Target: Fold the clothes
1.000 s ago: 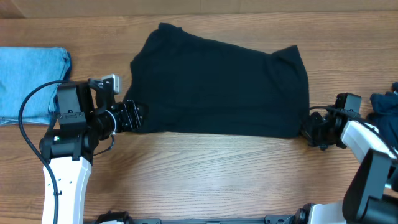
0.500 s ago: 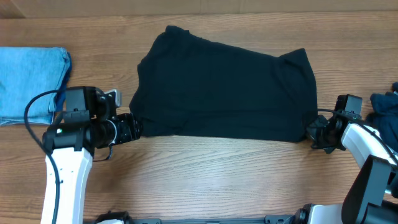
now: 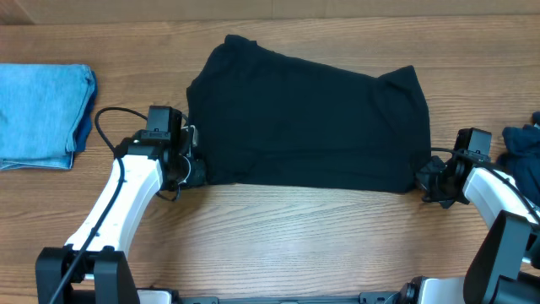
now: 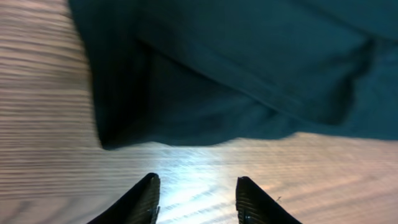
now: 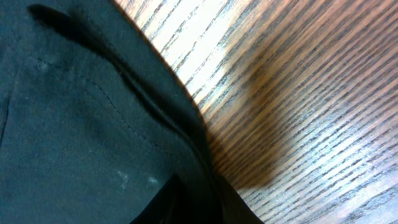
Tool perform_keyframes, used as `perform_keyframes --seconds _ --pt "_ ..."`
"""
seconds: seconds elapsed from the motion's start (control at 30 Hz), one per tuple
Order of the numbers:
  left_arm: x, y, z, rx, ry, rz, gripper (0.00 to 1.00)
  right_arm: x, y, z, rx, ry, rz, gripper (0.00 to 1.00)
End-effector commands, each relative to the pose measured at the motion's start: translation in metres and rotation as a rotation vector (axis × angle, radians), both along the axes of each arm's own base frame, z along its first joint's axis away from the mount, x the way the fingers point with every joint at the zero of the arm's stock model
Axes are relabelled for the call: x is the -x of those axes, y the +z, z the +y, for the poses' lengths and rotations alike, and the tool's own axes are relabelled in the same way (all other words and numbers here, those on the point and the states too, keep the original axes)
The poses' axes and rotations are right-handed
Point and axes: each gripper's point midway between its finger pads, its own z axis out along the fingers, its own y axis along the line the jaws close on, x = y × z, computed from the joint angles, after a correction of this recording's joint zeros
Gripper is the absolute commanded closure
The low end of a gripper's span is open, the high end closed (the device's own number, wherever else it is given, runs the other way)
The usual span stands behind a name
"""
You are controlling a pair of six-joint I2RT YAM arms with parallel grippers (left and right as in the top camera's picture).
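Note:
A black garment (image 3: 308,122) lies spread flat on the wooden table (image 3: 278,245). My left gripper (image 3: 189,169) is at its lower-left corner. In the left wrist view the fingers (image 4: 196,194) are open and empty over bare wood, just short of the garment's folded corner (image 4: 186,106). My right gripper (image 3: 427,179) is at the garment's lower-right corner. In the right wrist view its fingers (image 5: 205,202) are shut on the hem of the garment (image 5: 81,124).
A folded light-blue cloth (image 3: 42,114) lies at the far left. A dark blue piece of clothing (image 3: 523,139) shows at the right edge. Bare wood runs along the front of the table.
The garment slid a little to the right a second ago and now lies still. My left arm has swung in, bringing its wrist right up to the lower-left corner. The right arm has held still.

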Motion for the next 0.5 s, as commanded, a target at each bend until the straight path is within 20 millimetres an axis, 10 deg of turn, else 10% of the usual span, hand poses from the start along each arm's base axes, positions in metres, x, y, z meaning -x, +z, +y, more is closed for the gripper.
perform_keyframes --seconds 0.0,0.47 --pt "-0.007 -0.003 0.022 -0.124 0.044 -0.030 0.50 0.003 0.001 -0.001 0.012 0.000 0.000 0.80" --pt "-0.025 -0.003 -0.003 -0.009 -0.080 -0.112 0.56 0.002 0.002 -0.002 0.014 -0.001 -0.008 0.79"
